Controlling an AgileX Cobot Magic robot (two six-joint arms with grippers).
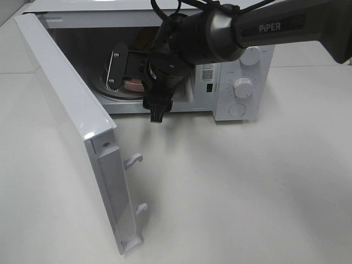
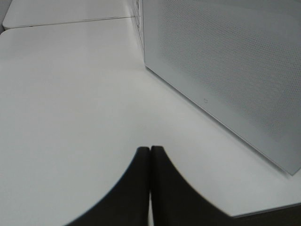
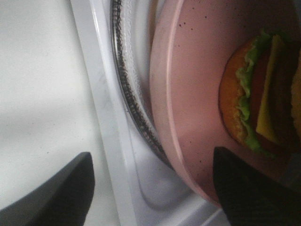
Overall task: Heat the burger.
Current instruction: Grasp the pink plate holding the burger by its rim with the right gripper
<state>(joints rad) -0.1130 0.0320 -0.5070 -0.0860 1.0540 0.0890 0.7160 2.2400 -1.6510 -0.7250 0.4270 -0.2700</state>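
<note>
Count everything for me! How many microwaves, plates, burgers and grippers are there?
Microwave: 1
Pink plate: 1
Burger: 1
Gripper: 2, the left gripper and the right gripper
Total: 5

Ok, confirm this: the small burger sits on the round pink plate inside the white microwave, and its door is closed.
No. The white microwave door stands wide open, as the exterior high view shows. The small burger does sit on the round pink plate inside.
</note>
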